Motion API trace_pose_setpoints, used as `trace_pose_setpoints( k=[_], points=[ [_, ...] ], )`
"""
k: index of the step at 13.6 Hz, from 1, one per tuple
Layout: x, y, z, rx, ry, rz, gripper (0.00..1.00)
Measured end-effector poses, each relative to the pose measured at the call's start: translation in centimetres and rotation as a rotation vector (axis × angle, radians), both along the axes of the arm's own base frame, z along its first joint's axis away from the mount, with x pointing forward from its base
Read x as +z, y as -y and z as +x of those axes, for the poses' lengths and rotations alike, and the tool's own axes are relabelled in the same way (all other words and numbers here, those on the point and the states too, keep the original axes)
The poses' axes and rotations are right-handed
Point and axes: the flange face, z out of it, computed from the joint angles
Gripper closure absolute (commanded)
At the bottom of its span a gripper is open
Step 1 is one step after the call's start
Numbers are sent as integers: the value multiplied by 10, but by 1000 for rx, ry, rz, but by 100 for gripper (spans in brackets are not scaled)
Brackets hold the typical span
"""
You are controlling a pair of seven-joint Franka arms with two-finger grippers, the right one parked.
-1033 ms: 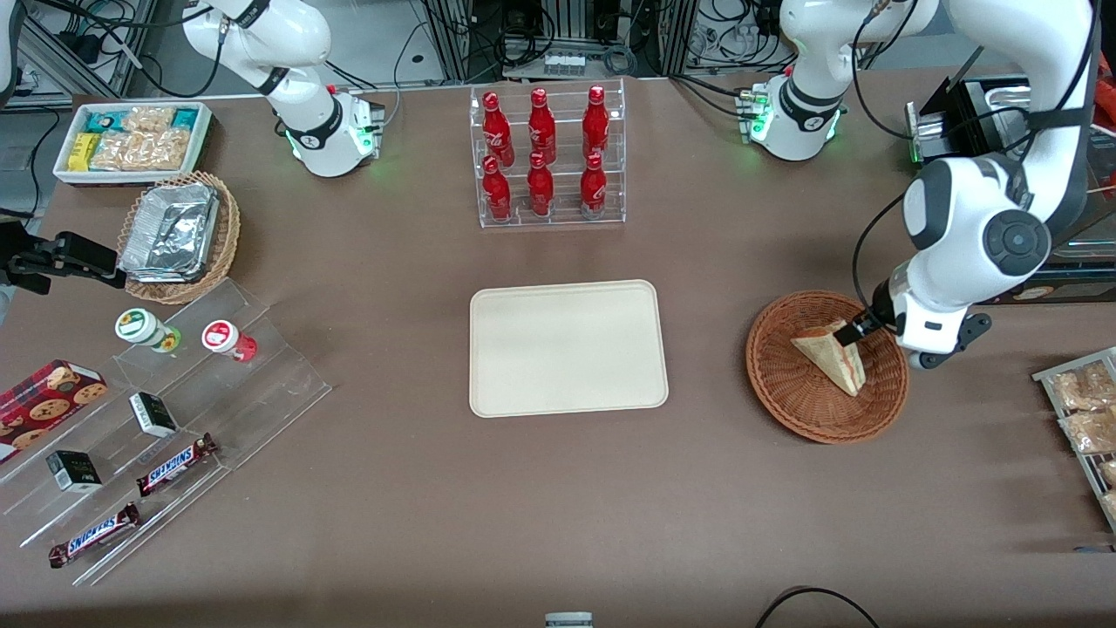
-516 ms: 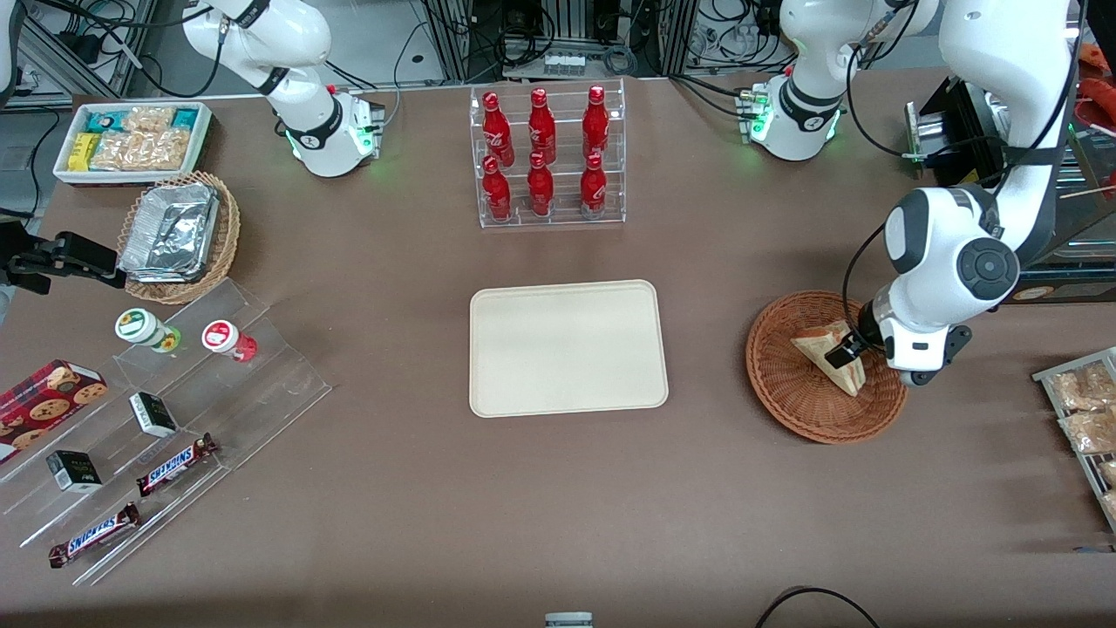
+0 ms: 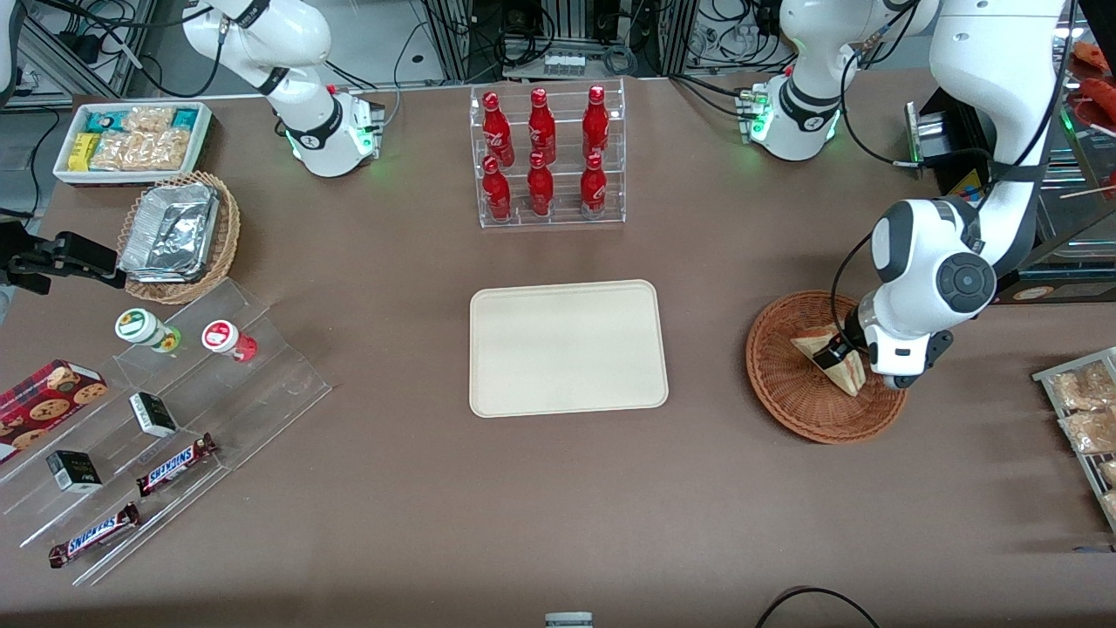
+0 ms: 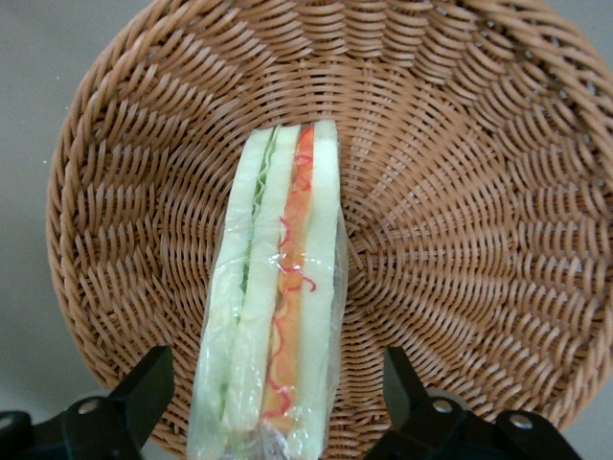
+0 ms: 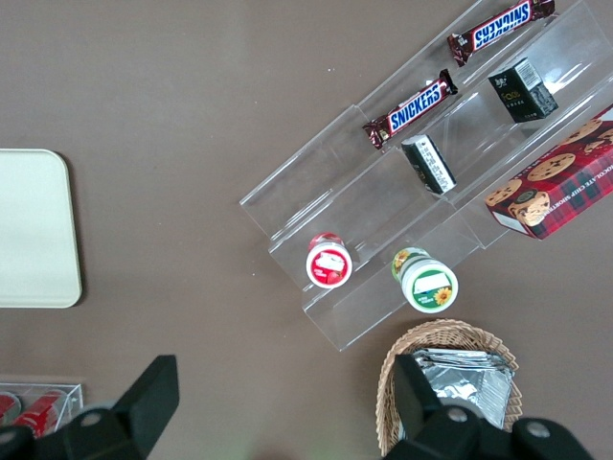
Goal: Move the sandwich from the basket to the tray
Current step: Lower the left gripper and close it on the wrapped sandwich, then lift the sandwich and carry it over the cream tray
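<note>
Jaws of the gripper, seen from the front, hang low over the sandwich in the basket; the tray lies well apart on the table.

Wrist view: jaws stand wide, one finger each side of the sandwich, not touching. Its long axis runs straight between them, layered edge upward. Grasp stage, I judge: next comes closing, then lifting.

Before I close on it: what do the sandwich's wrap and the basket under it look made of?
Sandwich: wrapped in thin clear film, likely plastic, judging by its glossy wrinkles. Basket: woven reddish-brown wicker, matte, visible strand weave; natural or synthetic is unclear. The pincer is open, straddling the sandwich.
</note>
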Motion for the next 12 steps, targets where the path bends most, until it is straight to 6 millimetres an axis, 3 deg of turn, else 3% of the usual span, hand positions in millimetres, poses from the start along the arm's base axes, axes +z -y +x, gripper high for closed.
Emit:
trace_pose_setpoints(
  k=[1, 6, 9, 12],
  points=[
    [-2, 0, 0, 0, -4, 0, 100],
    [2, 0, 1, 0, -21, 1, 100],
    [32, 8, 15, -18, -53, 1, 100],
    [73, 43, 31, -88, -55, -9, 100]
  ],
)
